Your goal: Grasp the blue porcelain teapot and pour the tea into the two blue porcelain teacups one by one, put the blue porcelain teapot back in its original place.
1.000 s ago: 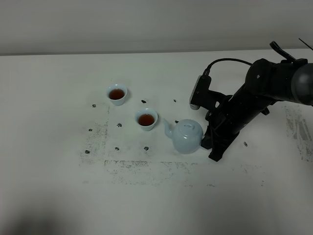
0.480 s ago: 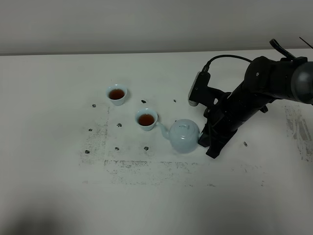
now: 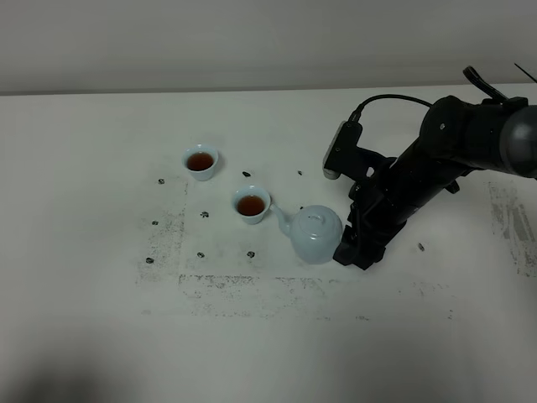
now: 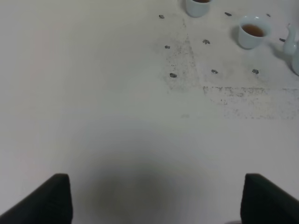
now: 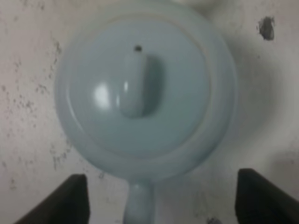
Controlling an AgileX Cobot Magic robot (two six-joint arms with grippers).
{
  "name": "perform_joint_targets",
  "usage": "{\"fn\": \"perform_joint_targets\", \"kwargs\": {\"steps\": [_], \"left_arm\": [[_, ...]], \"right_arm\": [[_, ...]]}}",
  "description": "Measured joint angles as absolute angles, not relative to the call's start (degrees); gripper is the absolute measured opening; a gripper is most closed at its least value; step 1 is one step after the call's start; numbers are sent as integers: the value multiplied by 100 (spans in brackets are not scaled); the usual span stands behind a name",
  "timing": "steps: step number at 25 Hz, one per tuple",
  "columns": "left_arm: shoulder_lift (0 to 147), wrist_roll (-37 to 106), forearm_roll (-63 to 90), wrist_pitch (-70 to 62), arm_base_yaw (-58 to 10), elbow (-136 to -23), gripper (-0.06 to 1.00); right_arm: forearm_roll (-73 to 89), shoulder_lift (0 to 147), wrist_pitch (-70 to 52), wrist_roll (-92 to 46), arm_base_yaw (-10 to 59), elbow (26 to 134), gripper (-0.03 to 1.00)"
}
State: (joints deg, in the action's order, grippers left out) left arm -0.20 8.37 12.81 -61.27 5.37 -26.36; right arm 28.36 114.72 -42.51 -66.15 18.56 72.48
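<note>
The blue porcelain teapot stands upright on the white table, spout toward the nearer teacup. The second teacup sits further back and left. Both teacups hold brown tea. My right gripper is low at the teapot's handle side. In the right wrist view the teapot lid fills the frame, and the handle lies between the right gripper's wide-spread fingers without touching them. My left gripper is open over bare table, well away from the nearer teacup.
Dark specks and a scuffed grey outline mark the table around the cups. The right arm and its cable reach in from the right. A pale wall runs along the table's back edge.
The right gripper's jaws have opened and let go of the teapot's handle. The teapot has shifted slightly left and now rests on the table.
</note>
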Motion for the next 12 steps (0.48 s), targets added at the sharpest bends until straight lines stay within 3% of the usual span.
{"fn": "perform_joint_targets", "kwargs": {"steps": [7,12], "left_arm": [[-20,837,1281,-6127,537,-2636,70],[-20,837,1281,-6127,537,-2636,70]], "right_arm": [[2799,10682,-4272,-5568,1856,7248,63],[2103,10274,-4649,-3078,1678,7687,58]]}}
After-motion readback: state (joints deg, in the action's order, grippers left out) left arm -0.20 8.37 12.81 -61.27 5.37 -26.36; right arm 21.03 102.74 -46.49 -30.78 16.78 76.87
